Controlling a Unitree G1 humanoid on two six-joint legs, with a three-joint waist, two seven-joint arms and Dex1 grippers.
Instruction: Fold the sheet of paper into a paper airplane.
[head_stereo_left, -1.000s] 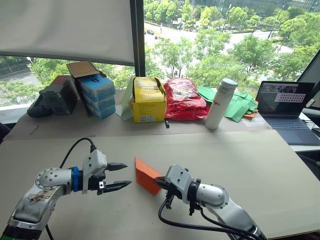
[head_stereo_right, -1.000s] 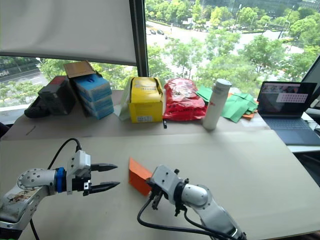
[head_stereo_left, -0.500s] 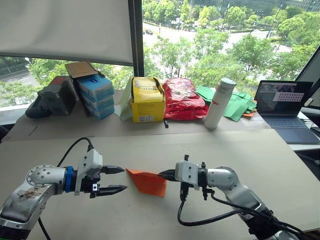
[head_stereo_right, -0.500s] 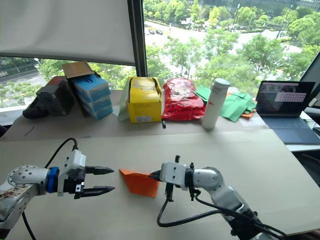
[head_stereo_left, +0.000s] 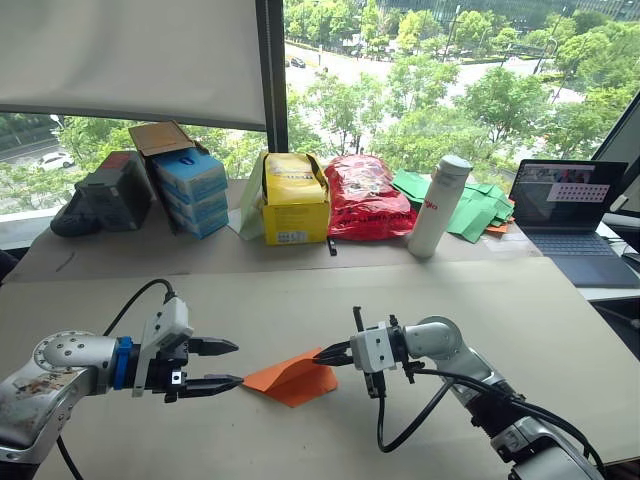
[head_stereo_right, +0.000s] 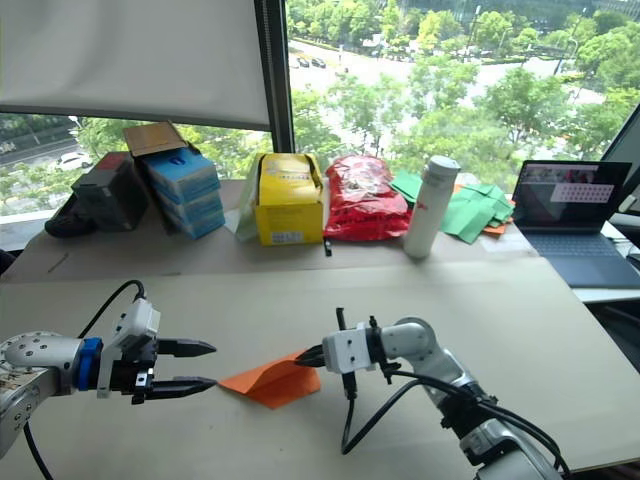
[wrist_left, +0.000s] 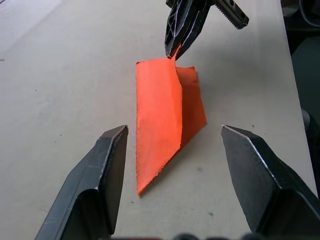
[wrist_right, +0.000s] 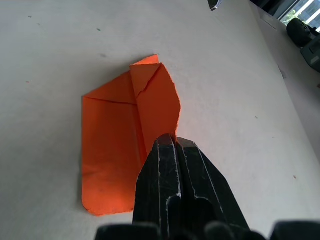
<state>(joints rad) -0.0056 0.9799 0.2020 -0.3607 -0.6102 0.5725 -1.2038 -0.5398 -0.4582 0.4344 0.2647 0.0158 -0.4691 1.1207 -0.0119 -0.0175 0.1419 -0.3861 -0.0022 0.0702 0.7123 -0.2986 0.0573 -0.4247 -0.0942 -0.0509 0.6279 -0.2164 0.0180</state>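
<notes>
Centrally, the right gripper (head_stereo_left: 336, 354) pinches the folded bright orange paper airplane's (head_stereo_left: 290, 378) edge; the left gripper (head_stereo_left: 228, 365) gapes beside its tip.

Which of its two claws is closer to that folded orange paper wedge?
The right end effector: it pinches the folded orange paper wedge at its raised edge. The left end effector sits open, just off its pointed tip.

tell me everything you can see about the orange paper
The orange paper is thin, bright and folded into a layered pointed wedge with creases and slightly rough edges. It lies on the beige table, one flap raised. The right gripper is shut on that flap's edge. The point faces the left gripper, which is open and not touching.
</notes>
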